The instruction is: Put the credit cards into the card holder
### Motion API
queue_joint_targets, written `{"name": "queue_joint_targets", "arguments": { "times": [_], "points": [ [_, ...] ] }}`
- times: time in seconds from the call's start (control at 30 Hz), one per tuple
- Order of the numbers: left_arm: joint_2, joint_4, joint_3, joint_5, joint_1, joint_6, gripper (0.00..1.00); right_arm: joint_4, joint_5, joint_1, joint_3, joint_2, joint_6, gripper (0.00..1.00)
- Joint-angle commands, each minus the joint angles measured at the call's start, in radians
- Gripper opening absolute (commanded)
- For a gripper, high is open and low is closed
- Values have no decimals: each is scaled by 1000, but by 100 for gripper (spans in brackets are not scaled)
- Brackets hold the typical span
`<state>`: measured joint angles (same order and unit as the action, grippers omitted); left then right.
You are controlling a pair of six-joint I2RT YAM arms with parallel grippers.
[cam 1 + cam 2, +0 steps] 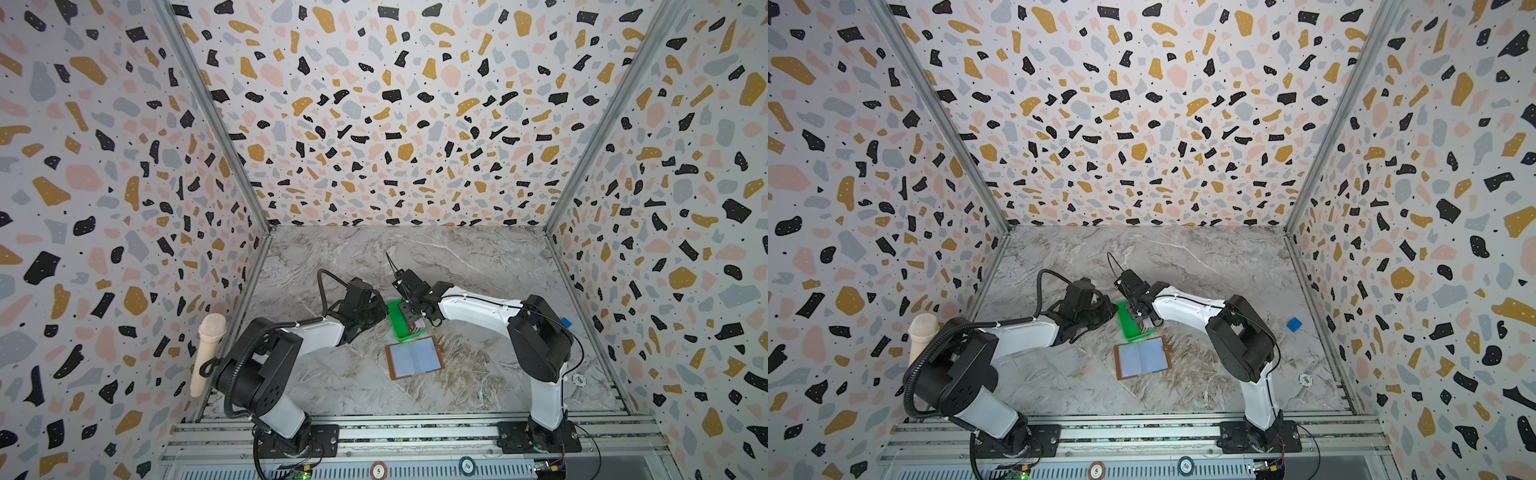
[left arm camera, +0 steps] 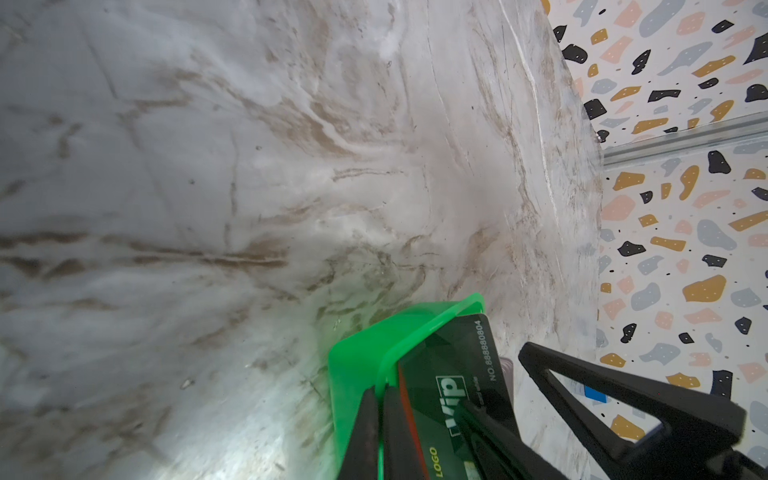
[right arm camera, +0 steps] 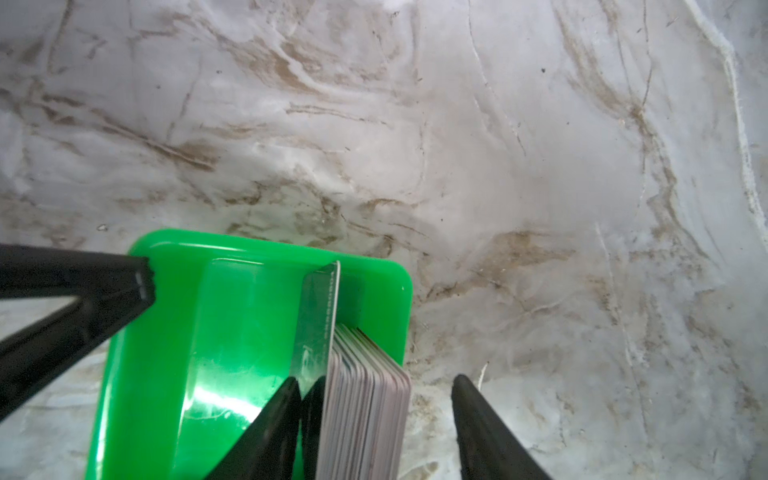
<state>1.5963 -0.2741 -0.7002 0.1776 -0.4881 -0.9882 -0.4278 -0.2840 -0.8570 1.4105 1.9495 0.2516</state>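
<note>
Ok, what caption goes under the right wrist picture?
Right end effector open around the credit cards in the green tray; left end effector pinches the rim.

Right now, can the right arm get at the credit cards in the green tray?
Likely yes. The right gripper, jaws open, straddles the credit cards standing in the green tray; the left gripper pinches only the tray's rim, apart from the stack.

The tray is green, the card holder tan-brown.
</note>
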Motion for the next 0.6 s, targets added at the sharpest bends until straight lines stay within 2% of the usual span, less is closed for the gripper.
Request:
{"name": "queue_joint_targets", "arguments": {
  "times": [0.0,0.13,0.3,0.37,0.47,0.57],
  "points": [
    [7,-20,-20,5,2,11,0,-44,-41,4,28,-29,-2,52],
    [11,-20,-19,6,1,10,0,-44,-39,1,31,-30,-5,39],
    [17,-21,-19,10,1,7,0,-46,-39,-1,31,-30,-6,33],
    [18,-20,-19,11,3,7,0,-46,-40,-1,31,-29,-5,33],
    [17,-20,-21,13,3,6,0,-48,-47,-1,33,-26,-5,43],
    [20,-19,-22,14,3,6,0,-56,-57,-1,36,-23,-4,43]
  ]
}}
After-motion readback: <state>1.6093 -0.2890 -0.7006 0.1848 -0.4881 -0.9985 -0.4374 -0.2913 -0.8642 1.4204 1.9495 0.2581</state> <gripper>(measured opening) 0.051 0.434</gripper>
